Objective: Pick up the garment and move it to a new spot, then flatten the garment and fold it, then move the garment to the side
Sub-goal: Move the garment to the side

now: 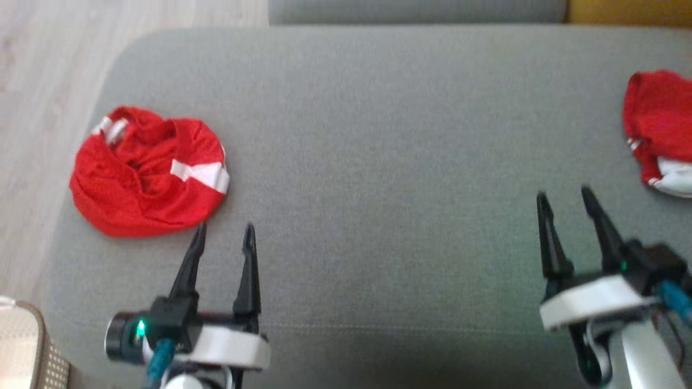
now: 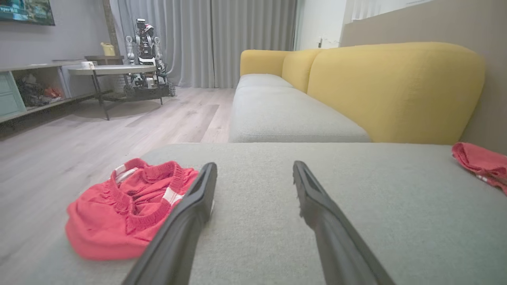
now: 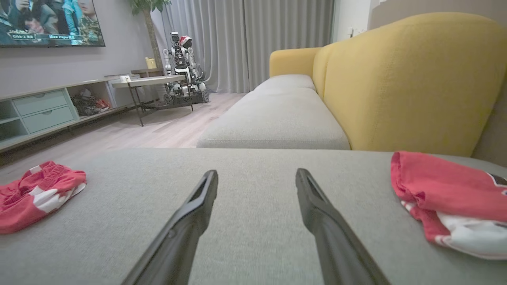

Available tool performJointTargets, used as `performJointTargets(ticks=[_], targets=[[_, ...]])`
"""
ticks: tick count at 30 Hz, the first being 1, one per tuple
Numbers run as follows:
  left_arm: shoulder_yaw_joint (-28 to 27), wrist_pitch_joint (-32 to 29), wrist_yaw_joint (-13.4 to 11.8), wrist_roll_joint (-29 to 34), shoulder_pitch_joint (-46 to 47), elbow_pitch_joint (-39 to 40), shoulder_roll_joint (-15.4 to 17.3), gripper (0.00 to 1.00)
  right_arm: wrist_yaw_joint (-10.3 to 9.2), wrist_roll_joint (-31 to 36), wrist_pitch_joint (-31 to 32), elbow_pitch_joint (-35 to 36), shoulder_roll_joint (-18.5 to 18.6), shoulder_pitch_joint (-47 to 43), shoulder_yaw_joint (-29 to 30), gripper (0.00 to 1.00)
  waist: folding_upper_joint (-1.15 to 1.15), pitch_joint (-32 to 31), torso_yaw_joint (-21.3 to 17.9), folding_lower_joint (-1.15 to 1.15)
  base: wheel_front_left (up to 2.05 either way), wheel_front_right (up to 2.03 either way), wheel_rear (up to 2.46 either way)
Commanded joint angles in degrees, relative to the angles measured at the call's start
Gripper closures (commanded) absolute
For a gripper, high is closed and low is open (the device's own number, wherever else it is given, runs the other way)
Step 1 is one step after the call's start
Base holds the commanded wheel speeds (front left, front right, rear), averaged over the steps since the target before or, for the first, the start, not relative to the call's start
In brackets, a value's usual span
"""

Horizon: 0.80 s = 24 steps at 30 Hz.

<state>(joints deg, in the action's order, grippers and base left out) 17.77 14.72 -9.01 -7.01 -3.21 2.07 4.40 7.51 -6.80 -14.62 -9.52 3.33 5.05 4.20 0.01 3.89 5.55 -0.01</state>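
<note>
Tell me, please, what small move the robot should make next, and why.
Probably ease the left gripper forward and slightly leftward onto the crumpled red garment. Its jaws stand open and empty, just short of the cloth's near edge, and the garment lies bunched on the grey cushion, not yet picked up.

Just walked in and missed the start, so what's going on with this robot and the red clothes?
A two-armed robot faces a grey cushion. Its left end effector and right end effector are both open and empty. A crumpled red garment lies just ahead of the left one, untouched; a second garment sits at the cushion's right edge. Nothing is picked up yet.
</note>
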Motion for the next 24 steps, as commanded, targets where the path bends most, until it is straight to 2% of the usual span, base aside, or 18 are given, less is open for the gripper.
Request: performJointTargets(ticks=[1,8,24], targets=[[-2.2,0.3,0.4,1.4,0.5,1.6,-0.2,0.00,-0.02,-0.6,-0.4,2.4,-0.3,-0.3,-0.9,0.00,-0.01,-2.9,-0.1,0.01,0.00,0.00,0.00],[-2.9,0.3,1.5,5.2,-2.7,1.5,-0.2,0.00,-0.02,-2.3,-0.4,3.4,-0.4,-6.2,-1.7,0.00,-0.01,-5.1,-1.1,0.01,0.00,0.00,0.00],[-5.5,0.3,2.7,5.6,-4.3,-0.4,-0.6,0.00,-0.02,-3.6,-0.4,3.1,-0.5,-8.4,-2.0,0.00,-0.01,-7.0,-0.9,0.01,0.00,0.00,0.00]])
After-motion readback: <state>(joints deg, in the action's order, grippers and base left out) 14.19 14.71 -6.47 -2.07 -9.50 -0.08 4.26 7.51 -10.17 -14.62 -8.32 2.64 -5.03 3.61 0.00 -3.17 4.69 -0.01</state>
